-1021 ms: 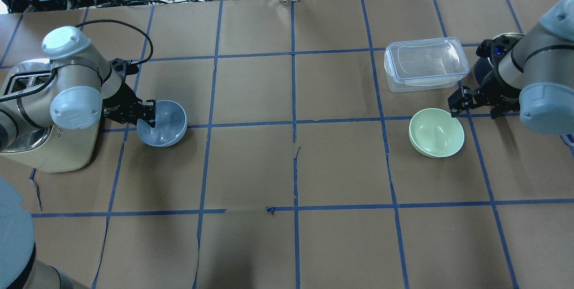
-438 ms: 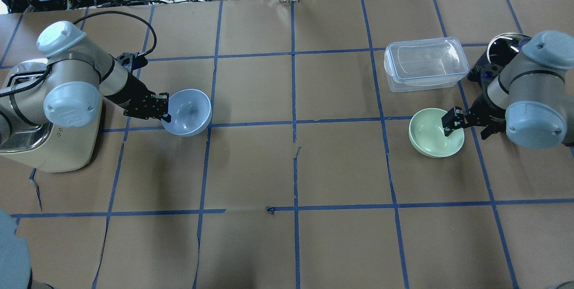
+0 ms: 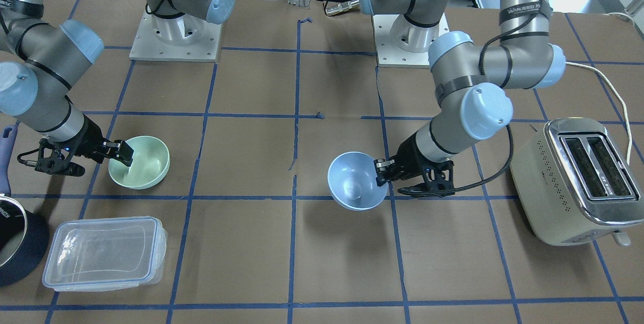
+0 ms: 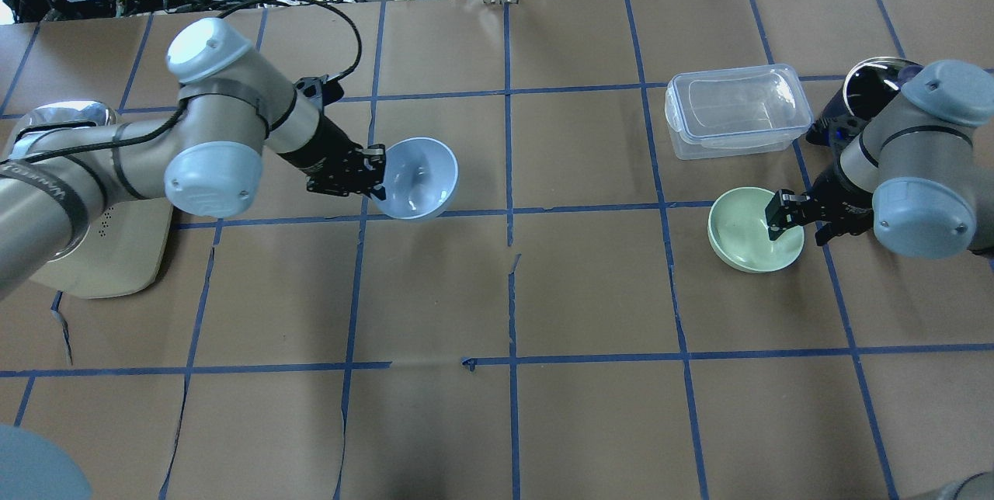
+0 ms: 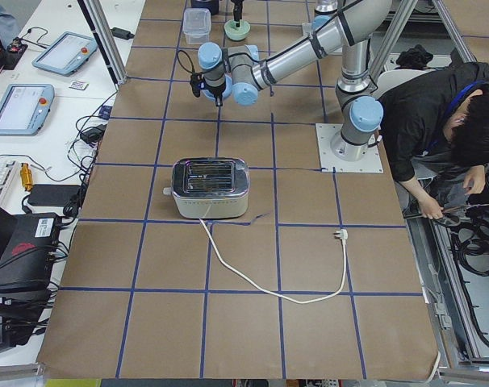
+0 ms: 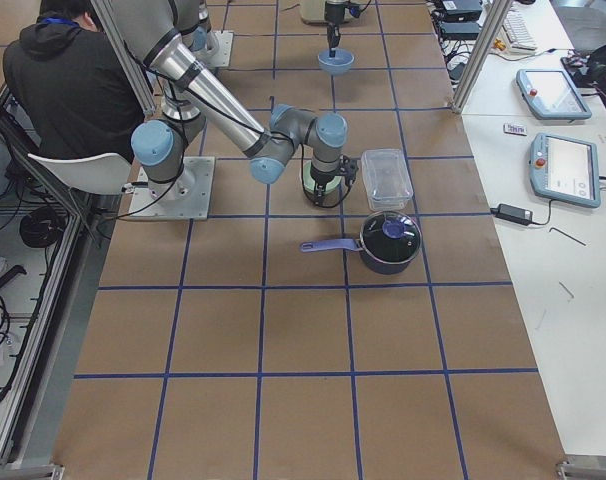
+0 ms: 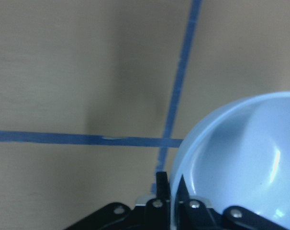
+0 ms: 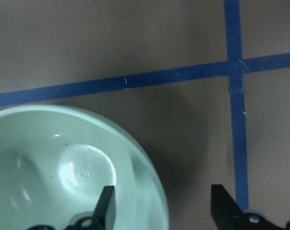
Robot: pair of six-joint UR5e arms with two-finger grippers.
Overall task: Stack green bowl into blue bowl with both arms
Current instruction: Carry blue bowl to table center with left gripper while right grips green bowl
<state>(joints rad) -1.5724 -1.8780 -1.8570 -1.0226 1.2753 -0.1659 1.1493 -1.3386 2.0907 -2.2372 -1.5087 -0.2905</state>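
Observation:
The blue bowl hangs tilted above the table, left of the middle. My left gripper is shut on its near rim. The wrist view shows the rim of the blue bowl pinched between the fingers. It also shows in the front view. The green bowl sits on the table at the right. My right gripper is open and straddles its right rim, one finger inside the green bowl and one outside.
A clear lidded container stands behind the green bowl. A dark pot sits at the far right. A toaster with a trailing cord stands at the left end. A person bends by the robot's base.
My left arm has carried the blue bowl to the right, toward the table's middle. My right gripper moved from beside the green bowl down over its rim.

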